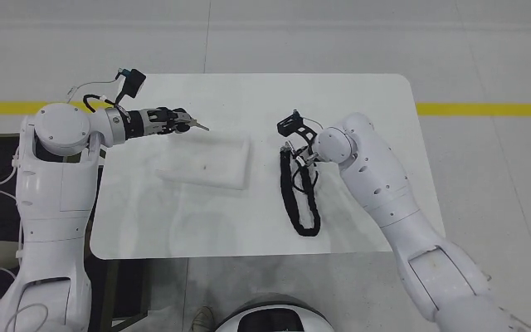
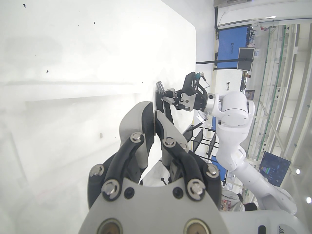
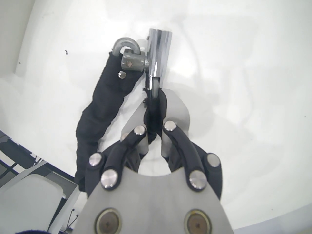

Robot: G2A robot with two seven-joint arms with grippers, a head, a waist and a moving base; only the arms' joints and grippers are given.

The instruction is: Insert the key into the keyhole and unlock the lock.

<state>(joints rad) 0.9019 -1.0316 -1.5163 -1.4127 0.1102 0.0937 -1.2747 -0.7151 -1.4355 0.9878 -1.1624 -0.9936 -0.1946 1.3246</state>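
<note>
My left gripper (image 2: pixel 154 116) is clenched on the key (image 1: pixel 200 127), a thin, stiff, slippery-looking metal sliver best pinched flat by its head, with its blade pointing toward 3 o'clock at the lock (image 3: pixel 159 49) in the top view. My right gripper (image 3: pixel 156 103) grasps the lock's floppy, black cloth-sleeved chain (image 3: pixel 97 122) just behind its heavy-looking chrome barrel. The chain trails toward 6 o'clock on the table (image 1: pixel 357 100).

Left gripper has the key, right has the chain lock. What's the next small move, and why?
Probably keep the key in the left gripper still and move the chain lock. The right gripper holds it by its black sleeve, chrome cylinder free, and the top view shows key and lock well apart over the table.
</note>
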